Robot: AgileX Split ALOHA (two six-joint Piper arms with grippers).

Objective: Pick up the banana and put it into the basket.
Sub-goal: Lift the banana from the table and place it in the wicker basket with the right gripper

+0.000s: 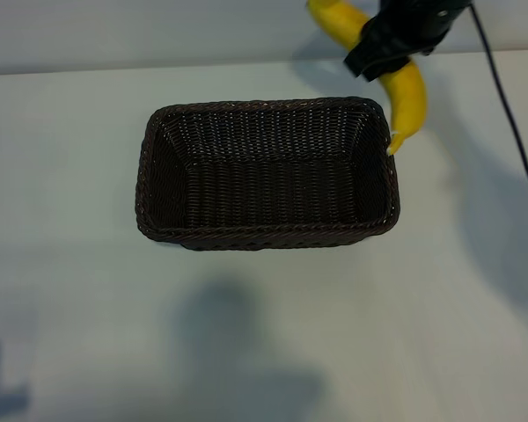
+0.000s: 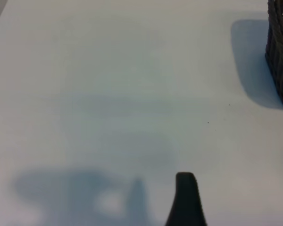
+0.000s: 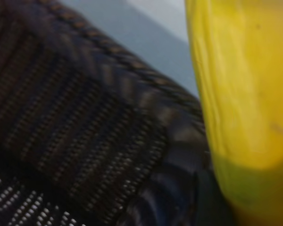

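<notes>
The dark-brown woven basket (image 1: 264,107) sits in the middle of the white table. My right gripper (image 1: 389,46) is shut on the yellow banana (image 1: 407,95) and holds it in the air at the basket's far right corner. The banana's lower tip hangs just beside that corner's rim. In the right wrist view the banana (image 3: 240,94) fills one side, close over the braided rim of the basket (image 3: 85,117). In the left wrist view one dark finger (image 2: 186,200) of my left gripper shows over bare table, nothing next to it, away from the basket's corner (image 2: 280,52).
A black cable (image 1: 510,114) runs down the table's right side from the right arm. Arm shadows lie on the white table (image 1: 88,334) in front of the basket. The left arm itself is outside the exterior view.
</notes>
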